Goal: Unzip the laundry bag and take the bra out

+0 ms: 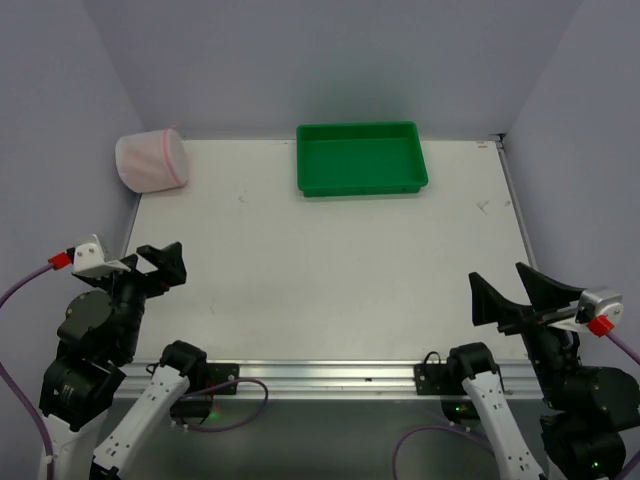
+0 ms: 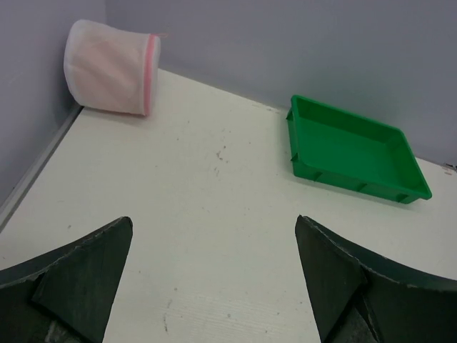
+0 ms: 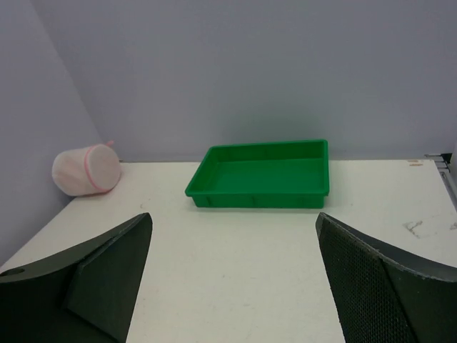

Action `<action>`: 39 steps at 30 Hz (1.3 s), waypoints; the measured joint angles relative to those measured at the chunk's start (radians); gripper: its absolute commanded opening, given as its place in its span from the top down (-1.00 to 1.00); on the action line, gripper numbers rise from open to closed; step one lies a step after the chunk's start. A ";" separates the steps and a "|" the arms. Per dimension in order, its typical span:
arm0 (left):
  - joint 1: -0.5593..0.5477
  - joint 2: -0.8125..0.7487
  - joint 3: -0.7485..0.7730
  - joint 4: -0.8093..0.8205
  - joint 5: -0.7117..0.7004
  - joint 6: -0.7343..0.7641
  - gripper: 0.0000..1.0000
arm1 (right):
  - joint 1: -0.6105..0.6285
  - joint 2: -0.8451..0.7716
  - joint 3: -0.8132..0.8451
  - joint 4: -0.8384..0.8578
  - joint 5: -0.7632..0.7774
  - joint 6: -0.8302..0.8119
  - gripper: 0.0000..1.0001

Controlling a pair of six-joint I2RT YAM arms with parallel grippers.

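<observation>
White mesh with a pink zip, the laundry bag [image 1: 151, 162] sits in the far left corner of the bench [image 1: 330, 270], well apart from the green tray [image 1: 360, 158]. The bra is probably tucked inside, so it stays hidden. Left gripper [image 1: 165, 268] and right gripper [image 1: 512, 292] hang near the front, fingers wide apart, holding nothing, ready to reach.

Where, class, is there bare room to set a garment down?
Bare: the white tabletop between the green plastic tray and the left claw and right claw, plus the strip between tray and round white mesh laundry bag. Crowded: only that bag's far-left corner.
</observation>
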 measured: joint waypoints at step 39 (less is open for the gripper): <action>0.478 1.771 0.753 0.450 -0.028 0.055 -0.70 | 0.002 0.053 -0.380 0.253 -0.339 0.124 -0.97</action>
